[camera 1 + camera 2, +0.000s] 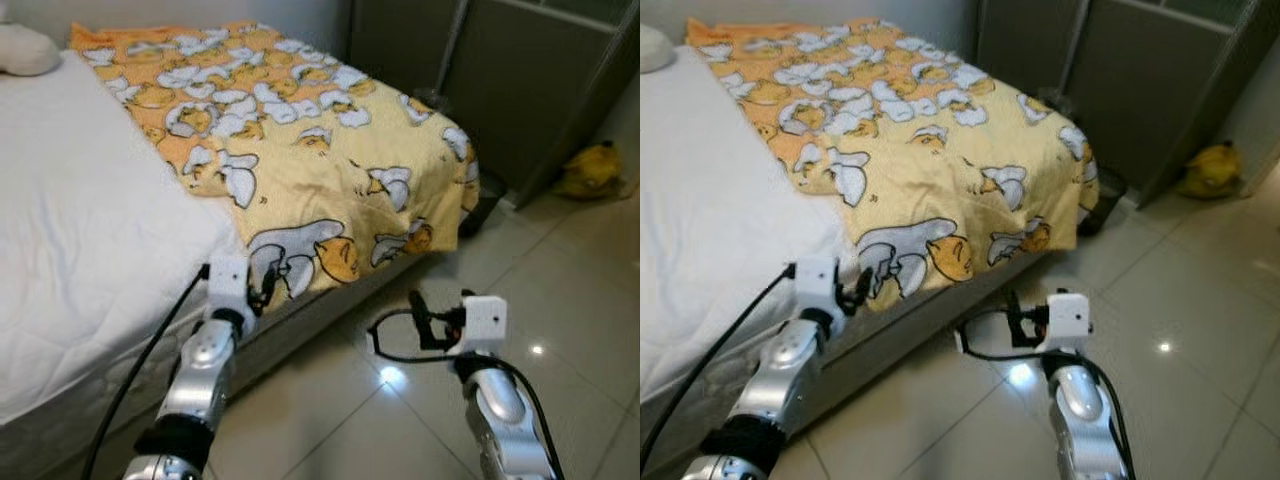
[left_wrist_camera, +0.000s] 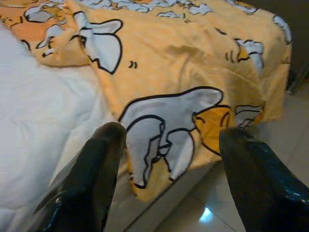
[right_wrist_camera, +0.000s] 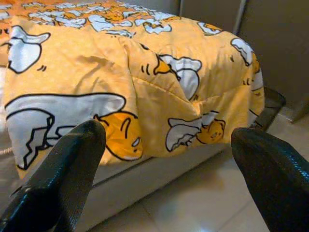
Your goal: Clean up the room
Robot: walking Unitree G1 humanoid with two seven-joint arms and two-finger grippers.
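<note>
A yellow blanket (image 1: 290,130) printed with white and orange cartoon figures lies slantwise over the far half of the bed (image 1: 90,230). It hangs over the foot corner. Its near corner (image 2: 159,145) droops over the mattress edge. My left gripper (image 1: 262,285) hovers at that edge, open, with the corner just beyond its fingertips (image 2: 113,130) and nothing between them. My right gripper (image 1: 420,315) is over the tiled floor beside the bed, open and empty, pointing at the hanging side of the blanket (image 3: 145,96).
A white pillow (image 1: 25,50) rests at the head of the bare white mattress. A black basket (image 1: 490,200) stands at the bed's foot corner. Dark cabinet doors (image 1: 500,80) line the back. A yellow bag (image 1: 590,170) lies on the glossy floor (image 1: 560,290).
</note>
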